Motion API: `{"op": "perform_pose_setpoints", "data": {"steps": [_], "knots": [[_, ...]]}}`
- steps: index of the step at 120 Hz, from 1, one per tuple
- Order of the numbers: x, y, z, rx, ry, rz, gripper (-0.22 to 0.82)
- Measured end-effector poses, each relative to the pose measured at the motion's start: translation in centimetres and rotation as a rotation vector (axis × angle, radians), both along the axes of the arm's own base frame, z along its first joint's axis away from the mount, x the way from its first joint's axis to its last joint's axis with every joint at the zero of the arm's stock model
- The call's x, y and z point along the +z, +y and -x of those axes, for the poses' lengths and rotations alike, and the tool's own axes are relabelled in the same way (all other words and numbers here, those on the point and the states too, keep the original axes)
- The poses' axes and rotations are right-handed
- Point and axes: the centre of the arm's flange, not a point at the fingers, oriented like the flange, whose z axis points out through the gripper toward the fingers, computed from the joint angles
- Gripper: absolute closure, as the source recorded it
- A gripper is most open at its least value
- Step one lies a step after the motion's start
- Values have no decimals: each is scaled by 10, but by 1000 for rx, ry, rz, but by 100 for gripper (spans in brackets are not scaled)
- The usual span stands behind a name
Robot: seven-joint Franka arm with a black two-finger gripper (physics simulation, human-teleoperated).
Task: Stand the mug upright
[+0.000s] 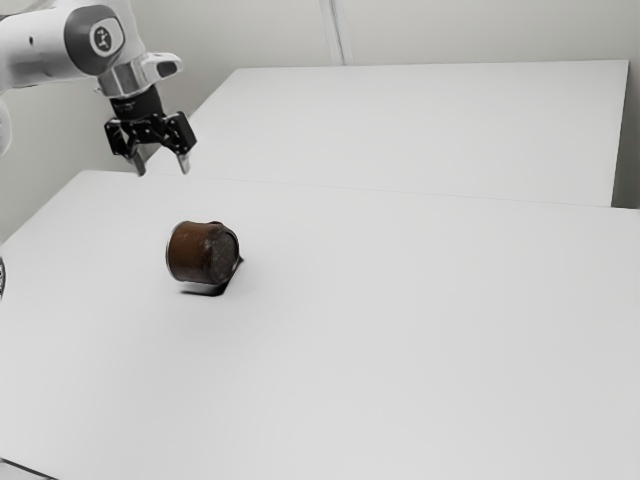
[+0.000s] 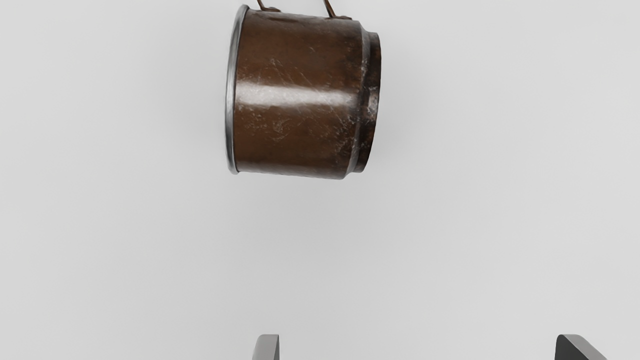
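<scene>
The mug lies on its side on the counter, its mouth toward the exterior view's left and its base toward the exterior view's right. Its body is a round, brown, coppery metal cylinder, glossy enough to carry one pale streak of light along its length, and marked with fine scratches and scuffs. A smooth silvery rim circles the mouth; at the other end the wall steps in to a narrower, darker, blotchy ring. Two thin brown prongs of the handle leave the side at small mounts, and the wrist view's edge cuts off the rest. In the exterior view a black shape lies under the mug; whether it is handle, shadow or both is hard to tell. The mouth is turned away, so the inside is hidden and any contents cannot be told.

The end effector is released, its grey-tipped fingers wide apart with nothing between them, above the counter and well apart from the mug. The counter is matte, white and plain. Beyond it is another flat white surface, before a pale wall with a narrow vertical strip.
</scene>
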Motion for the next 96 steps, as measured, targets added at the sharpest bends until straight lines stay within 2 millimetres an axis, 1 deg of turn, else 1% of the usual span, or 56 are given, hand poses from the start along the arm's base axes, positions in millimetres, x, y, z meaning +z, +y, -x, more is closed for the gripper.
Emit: {"op": "perform_pose_setpoints", "data": {"steps": [20,27,39,52,64,72,81,96], "knots": [[-35,47,-10,21,30,71,0],[-50,65,-11,29,44,99,0],[-78,88,-14,30,58,156,0],[-100,98,-20,9,56,213,0],[-125,109,-27,-5,45,264,0],[-137,115,-31,-18,30,289,0],[-147,123,-35,-27,13,312,0],[-155,136,-41,-41,-19,336,0]]}}
